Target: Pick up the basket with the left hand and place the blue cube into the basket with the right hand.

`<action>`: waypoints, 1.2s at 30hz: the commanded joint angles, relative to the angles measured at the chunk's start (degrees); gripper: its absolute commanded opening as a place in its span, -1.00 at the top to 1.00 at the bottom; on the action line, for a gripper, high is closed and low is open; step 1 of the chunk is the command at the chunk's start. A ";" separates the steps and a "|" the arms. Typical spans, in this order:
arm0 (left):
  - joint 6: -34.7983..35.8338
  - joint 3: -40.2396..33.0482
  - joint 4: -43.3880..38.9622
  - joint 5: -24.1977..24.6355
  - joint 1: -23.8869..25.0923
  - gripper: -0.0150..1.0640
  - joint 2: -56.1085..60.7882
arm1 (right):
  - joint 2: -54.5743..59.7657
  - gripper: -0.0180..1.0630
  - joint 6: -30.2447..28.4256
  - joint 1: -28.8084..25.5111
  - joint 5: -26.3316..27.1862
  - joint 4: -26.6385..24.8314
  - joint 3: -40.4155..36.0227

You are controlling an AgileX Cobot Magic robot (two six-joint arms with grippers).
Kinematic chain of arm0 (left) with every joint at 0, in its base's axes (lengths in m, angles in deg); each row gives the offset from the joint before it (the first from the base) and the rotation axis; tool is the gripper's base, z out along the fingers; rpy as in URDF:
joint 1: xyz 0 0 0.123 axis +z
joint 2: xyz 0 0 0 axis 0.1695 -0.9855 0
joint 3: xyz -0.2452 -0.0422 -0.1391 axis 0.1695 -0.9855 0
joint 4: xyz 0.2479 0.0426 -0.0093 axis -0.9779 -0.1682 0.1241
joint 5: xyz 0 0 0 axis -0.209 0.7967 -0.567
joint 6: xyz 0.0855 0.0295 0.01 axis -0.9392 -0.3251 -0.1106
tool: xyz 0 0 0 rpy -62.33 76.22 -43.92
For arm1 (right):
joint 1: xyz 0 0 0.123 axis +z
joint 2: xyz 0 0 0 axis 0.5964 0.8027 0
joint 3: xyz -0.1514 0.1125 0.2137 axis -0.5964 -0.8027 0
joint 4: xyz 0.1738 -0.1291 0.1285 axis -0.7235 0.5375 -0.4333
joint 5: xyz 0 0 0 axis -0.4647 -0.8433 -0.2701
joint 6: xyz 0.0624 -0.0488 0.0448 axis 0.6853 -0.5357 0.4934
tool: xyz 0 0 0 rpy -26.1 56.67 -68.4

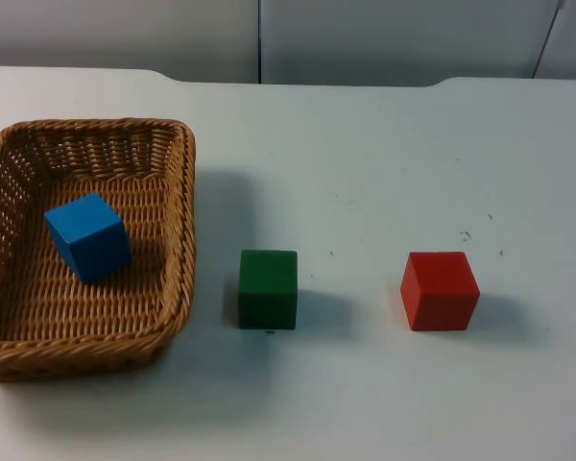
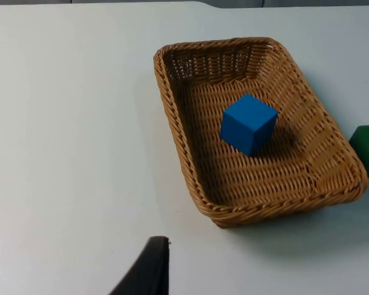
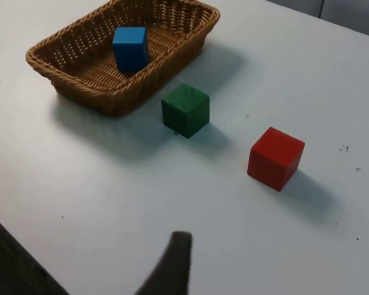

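Note:
A woven wicker basket (image 1: 184, 221) rests on the white table at the left. The blue cube (image 1: 88, 236) lies inside it, turned a little askew on the woven floor. In the left wrist view the basket (image 2: 172, 117) and blue cube (image 2: 248, 123) lie some way ahead of my left gripper (image 2: 150, 270), which hangs over bare table, apart from the rim. My right gripper (image 3: 172, 264) hovers above the table well back from the basket (image 3: 111, 101) and the blue cube (image 3: 130, 48). Neither gripper holds anything that I can see.
A green cube (image 1: 268, 288) stands just right of the basket, a hand's width from its wall. A red cube (image 1: 440, 290) stands further right. The grey partition wall (image 1: 365, 38) closes the table at the back.

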 commanded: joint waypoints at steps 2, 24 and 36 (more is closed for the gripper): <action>0.45 -0.20 0.48 -0.63 -0.18 -0.98 0.22 | -0.22 -0.97 -0.01 0.19 0.69 -0.39 -0.31; 0.45 -0.20 0.48 -0.63 -0.18 -0.98 0.22 | -0.22 -0.98 2.56 0.19 0.47 -2.19 -0.11; 0.45 -0.20 0.25 -0.63 -0.18 -0.98 0.22 | -0.22 -0.98 -3.59 0.19 0.59 -3.28 -0.34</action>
